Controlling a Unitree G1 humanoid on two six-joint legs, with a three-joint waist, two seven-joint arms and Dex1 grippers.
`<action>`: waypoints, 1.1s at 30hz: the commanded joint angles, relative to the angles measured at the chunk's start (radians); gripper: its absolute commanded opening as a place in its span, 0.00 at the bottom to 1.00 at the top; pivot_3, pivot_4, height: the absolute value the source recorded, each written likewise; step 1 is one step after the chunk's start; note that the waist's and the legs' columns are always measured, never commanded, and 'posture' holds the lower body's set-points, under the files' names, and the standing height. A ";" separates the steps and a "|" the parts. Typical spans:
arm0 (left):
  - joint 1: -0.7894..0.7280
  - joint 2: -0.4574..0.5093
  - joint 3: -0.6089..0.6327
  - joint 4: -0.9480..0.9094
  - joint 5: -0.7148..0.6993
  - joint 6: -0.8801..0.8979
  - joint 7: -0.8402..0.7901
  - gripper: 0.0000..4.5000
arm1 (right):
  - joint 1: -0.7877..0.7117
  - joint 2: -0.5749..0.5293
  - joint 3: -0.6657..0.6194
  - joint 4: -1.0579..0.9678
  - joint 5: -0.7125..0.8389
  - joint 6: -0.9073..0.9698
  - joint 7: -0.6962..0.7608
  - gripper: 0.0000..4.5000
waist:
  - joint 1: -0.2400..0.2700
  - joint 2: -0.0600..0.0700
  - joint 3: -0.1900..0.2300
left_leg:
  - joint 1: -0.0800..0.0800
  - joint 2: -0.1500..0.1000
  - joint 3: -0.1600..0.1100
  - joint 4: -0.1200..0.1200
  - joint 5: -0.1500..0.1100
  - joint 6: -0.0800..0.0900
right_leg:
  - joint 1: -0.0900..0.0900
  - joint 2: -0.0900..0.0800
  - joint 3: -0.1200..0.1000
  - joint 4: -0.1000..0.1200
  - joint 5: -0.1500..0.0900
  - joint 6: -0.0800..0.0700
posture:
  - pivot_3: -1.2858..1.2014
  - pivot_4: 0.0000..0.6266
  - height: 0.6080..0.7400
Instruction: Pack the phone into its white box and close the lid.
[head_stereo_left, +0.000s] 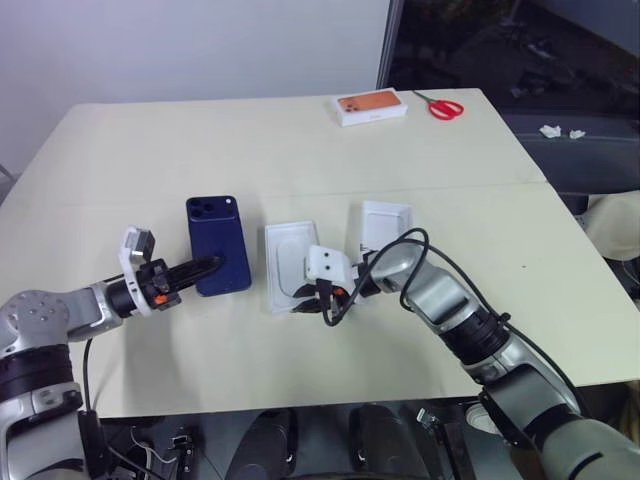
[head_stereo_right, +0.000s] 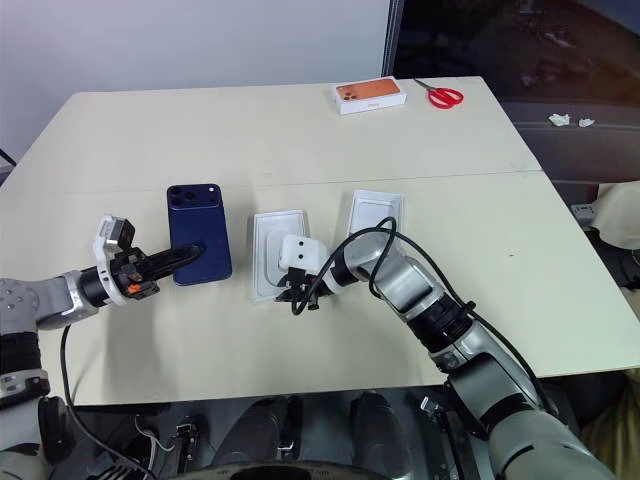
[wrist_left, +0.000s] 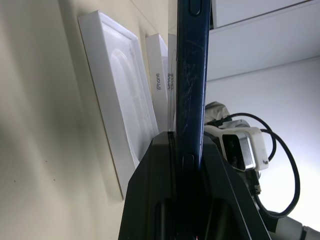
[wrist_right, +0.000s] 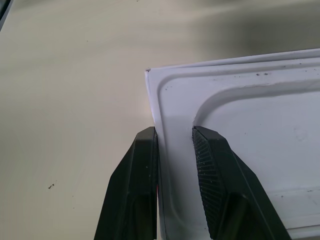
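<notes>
The left gripper (head_stereo_left: 212, 267) is clamped on the near end of the phone (head_stereo_left: 218, 243), toward the tabletop's (head_stereo_left: 300, 150) left edge. The right gripper (wrist_right: 175, 145) pinches the near rim of the white box (head_stereo_left: 290, 262) mid-table. The lid (head_stereo_left: 385, 226) lies just right of it.

Both head views looked forward and down from above over the whole desk (head_stereo_left: 300, 150), sharing nearly the same scene. The left wrist view sat very close behind the left tool (wrist_left: 189, 150), sighting along the phone (wrist_left: 191, 75) edge-on. The right wrist view looked closely down past the right tool (wrist_right: 175, 137) at the white box (wrist_right: 250, 125) corner.
</notes>
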 joint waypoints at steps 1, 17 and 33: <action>-0.013 0.006 0.026 -0.029 -0.037 0.001 -0.010 0.00 | 0.008 -0.006 0.017 -0.034 0.006 0.025 0.018 0.25 | 0.000 0.000 0.000 | 0.000 0.000 0.000 0.000 0.000 0.000 | 0.000 0.000 0.000 0.000 0.000 0.000 | 0.52 0.24 1.00; 0.008 0.011 0.041 -0.049 -0.052 0.012 -0.003 0.00 | 0.020 0.127 0.024 -0.143 0.070 0.292 -0.086 0.25 | -0.004 -0.001 0.000 | 0.000 0.000 0.000 -0.001 0.000 0.000 | -0.001 0.000 0.000 0.000 0.000 0.000 | 0.52 0.24 1.00; 0.001 0.018 0.027 -0.037 -0.043 0.007 -0.012 0.00 | -0.002 0.111 0.014 -0.147 0.106 0.319 -0.112 0.86 | 0.000 -0.001 0.000 | 0.000 0.000 0.000 -0.001 0.000 0.001 | -0.001 0.000 0.000 0.000 0.000 0.000 | 0.52 0.24 1.00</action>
